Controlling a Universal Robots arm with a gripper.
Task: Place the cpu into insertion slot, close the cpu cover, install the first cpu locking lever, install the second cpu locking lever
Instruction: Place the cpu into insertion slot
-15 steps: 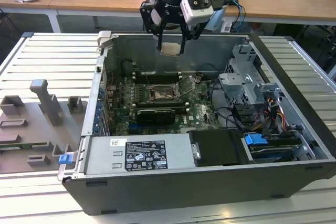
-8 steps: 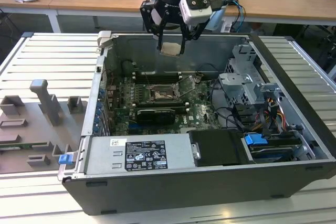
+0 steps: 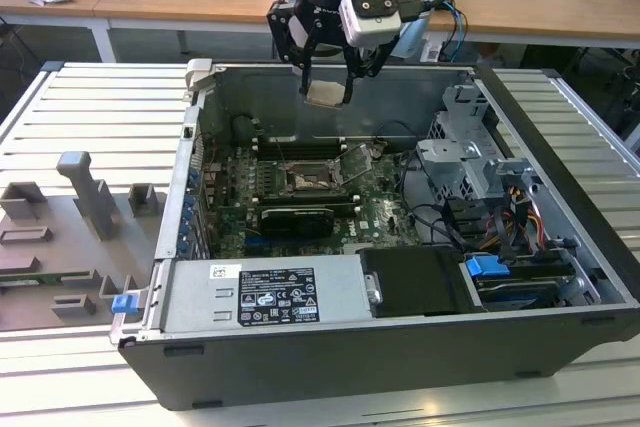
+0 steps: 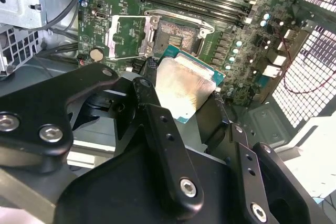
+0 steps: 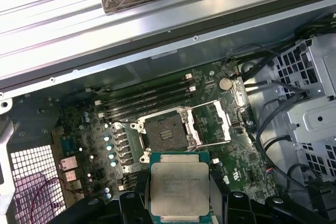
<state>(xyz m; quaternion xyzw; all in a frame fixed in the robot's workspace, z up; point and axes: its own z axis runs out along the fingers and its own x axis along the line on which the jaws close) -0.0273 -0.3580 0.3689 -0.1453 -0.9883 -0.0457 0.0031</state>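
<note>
Gripping the cpu (image 5: 179, 184) by its edges well above the uncovered insertion slot (image 5: 163, 132), the hand (image 3: 327, 93) risks damaging the slot, I think, if it comes down tilted or turned.

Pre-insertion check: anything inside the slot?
Nothing sits in the slot: its dark centre shows bare in the first wrist view, cover swung open beside it. The cpu, held above, covers part of its rim in the second wrist view.
</note>
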